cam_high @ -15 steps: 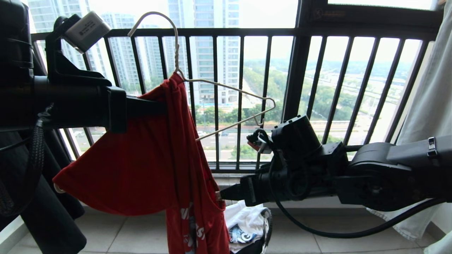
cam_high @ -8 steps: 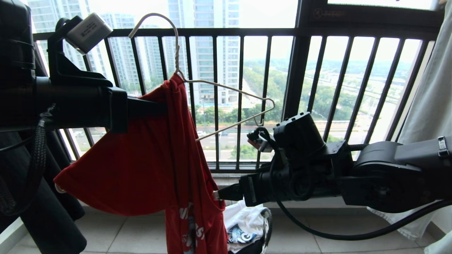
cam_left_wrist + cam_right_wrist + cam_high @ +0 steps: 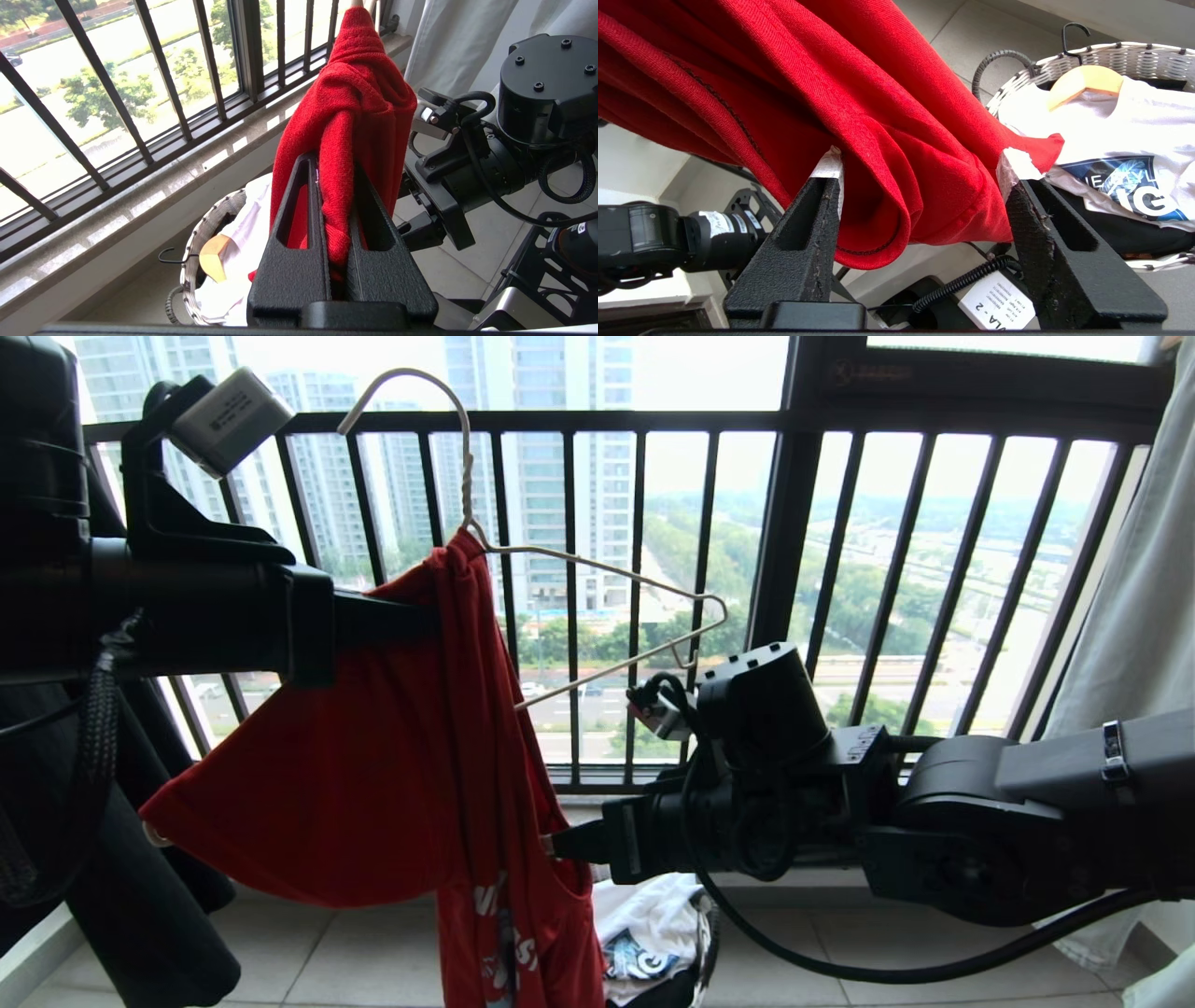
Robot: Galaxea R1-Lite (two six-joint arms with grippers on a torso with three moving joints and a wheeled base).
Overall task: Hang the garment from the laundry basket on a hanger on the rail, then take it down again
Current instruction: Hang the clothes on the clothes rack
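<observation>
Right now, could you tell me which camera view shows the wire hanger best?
The head view: the hanger shows its hook, bare arm and lower wire above the red T-shirt. The left wrist view catches only a sliver at the shirt's top; the right wrist view shows none.

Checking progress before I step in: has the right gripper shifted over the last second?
Yes. In the head view the right gripper has slid left against the balcony railing, further into the red garment.

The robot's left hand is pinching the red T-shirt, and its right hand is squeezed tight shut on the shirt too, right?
Not quite. The left hand does pinch the red T-shirt, but the right hand is open, its fingers spread around a fold of the shirt; the right wrist view shows it.
</observation>
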